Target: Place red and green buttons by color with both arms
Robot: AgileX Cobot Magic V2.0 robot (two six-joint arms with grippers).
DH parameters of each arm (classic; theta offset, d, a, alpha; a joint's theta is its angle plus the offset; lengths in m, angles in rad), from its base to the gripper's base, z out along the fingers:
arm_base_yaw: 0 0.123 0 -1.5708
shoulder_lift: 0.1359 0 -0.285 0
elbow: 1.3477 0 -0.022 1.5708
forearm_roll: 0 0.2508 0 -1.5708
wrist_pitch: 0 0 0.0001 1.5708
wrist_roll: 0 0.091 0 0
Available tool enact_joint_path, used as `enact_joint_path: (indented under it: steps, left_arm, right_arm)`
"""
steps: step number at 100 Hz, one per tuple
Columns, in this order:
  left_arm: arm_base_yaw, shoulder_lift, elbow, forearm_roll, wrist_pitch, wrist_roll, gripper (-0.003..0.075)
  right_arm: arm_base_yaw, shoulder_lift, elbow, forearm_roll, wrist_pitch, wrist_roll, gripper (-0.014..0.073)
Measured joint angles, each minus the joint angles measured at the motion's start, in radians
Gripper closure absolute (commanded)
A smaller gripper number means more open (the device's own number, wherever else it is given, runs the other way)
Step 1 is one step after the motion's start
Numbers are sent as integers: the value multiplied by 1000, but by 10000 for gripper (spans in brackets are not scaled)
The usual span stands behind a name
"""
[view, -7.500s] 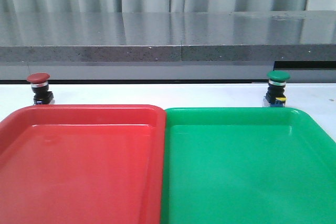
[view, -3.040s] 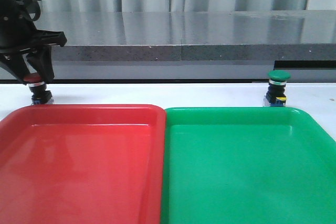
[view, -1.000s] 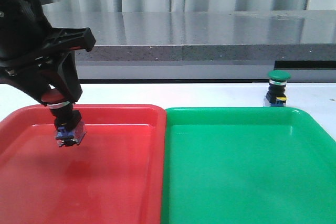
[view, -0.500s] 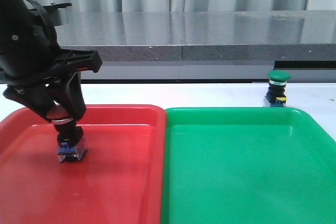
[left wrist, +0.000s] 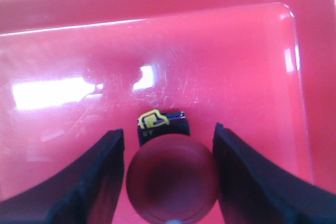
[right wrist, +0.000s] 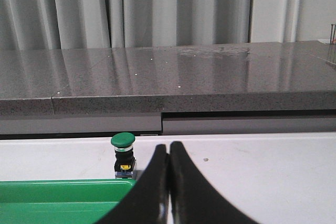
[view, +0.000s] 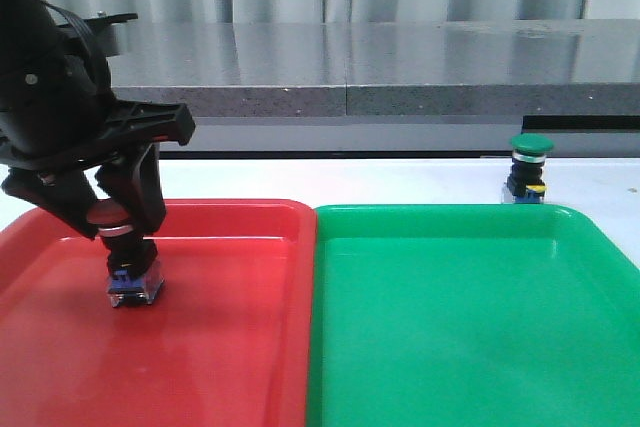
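The left tool (view: pixel 100 232) is down in the red tray (view: pixel 230 347), at about twelve o'clock of the tray's floor. The red button (view: pixel 128 257) stands upright there, its blue-and-clear base on the tray floor. In the left wrist view the two fingers (left wrist: pixel 100 177) sit on either side of the dark red cap (left wrist: pixel 172 179) with a sliver of tray showing on each side, so the tool is parted and not gripping.

Over on the right, the green button (view: pixel 527 169) stands upright on the white worktop (view: pixel 400 179), just beyond the far rim of the green tray (view: pixel 470 327), at about one o'clock of it. The right tool (right wrist: pixel 169 182) has its fingers pressed together on nothing, with the green button off at its ten o'clock, well apart.
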Motion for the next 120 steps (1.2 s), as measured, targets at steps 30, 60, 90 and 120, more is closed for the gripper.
enact_joint_path:
  steps: [30,60,90,120]
  left_arm:
    - [0,2,-68,0,47,0,342]
    - [0,-79,-85,35,60,0,369]
    - [0,-239,-85,66,68,0,671]
    - [0,-516,62,107,-54,0,741]
  right_arm:
    - [0,0,0,0,0,0,658]
    - [0,0,0,0,0,0,658]
    - [0,0,0,0,0,0,658]
    - [0,0,0,0,0,0,658]
